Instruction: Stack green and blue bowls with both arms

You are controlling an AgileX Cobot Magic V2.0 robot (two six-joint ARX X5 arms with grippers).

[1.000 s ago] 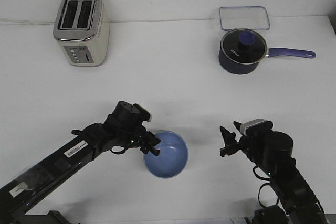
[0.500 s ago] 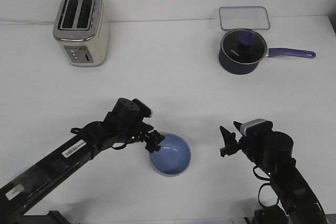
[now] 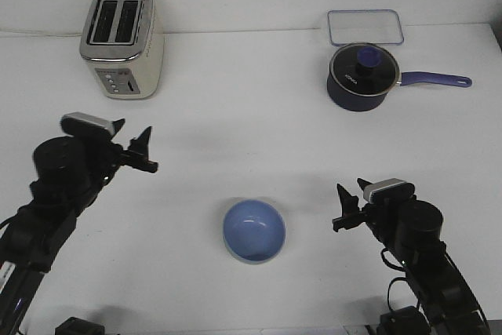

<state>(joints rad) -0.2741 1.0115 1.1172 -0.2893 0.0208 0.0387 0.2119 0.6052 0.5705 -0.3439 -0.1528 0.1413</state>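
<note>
The blue bowl (image 3: 253, 231) sits upright on the white table (image 3: 251, 131), near the front middle, with nothing touching it. A thin pale edge shows under its near rim; I cannot tell whether that is the green bowl, which shows nowhere else. My left gripper (image 3: 147, 151) hangs open and empty well to the left of the bowl and farther back. My right gripper (image 3: 340, 208) is open and empty too, a short way to the right of the bowl, its fingers pointing toward it.
A cream and silver toaster (image 3: 121, 42) stands at the back left. A dark navy saucepan (image 3: 361, 78) with a glass lid and purple handle is at the back right, with a clear flat container (image 3: 365, 27) behind it.
My left gripper has let go of the blue bowl's rim and pulled away to the left and back. The bowl stays near the front middle. The right arm has barely shifted.
</note>
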